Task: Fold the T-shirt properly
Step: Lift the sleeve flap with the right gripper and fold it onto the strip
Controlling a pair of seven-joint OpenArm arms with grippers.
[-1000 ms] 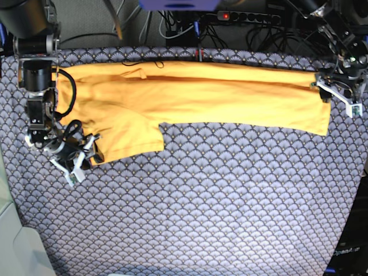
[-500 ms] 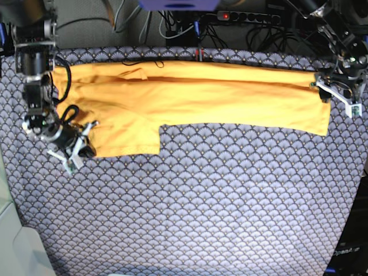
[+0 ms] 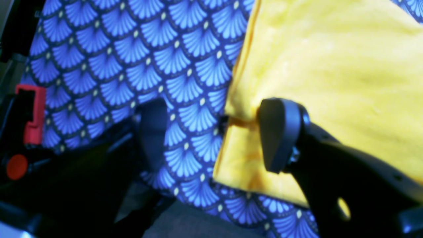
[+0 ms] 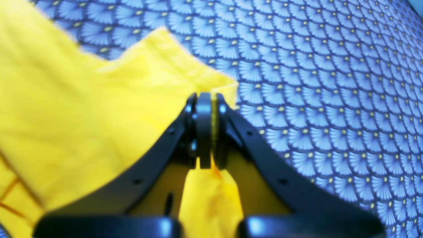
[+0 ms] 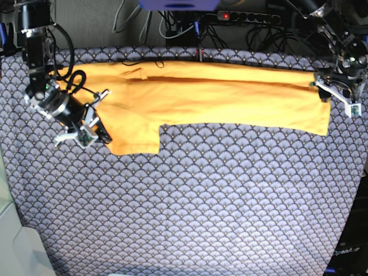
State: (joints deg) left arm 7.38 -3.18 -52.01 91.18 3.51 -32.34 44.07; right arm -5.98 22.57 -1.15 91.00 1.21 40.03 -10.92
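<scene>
Right gripper (image 4: 205, 132) is now clamping the sleeve edge of the yellow-orange cotton T-shirt (image 5: 218, 95) and dragging it inward over the blue-grey scallop-patterned cloth (image 5: 201, 201); sleeve fold starting. Far side, left gripper (image 3: 211, 132) is idling with jaws apart, straddling the hem.

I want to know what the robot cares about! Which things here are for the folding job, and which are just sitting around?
For the job:
- T-shirt, yellow-orange, stretched out long
- right gripper, shut on the T-shirt's sleeve
- left gripper, open at the T-shirt's other end

Just there:
- scallop-patterned cloth underneath
- power strip and cables behind
</scene>
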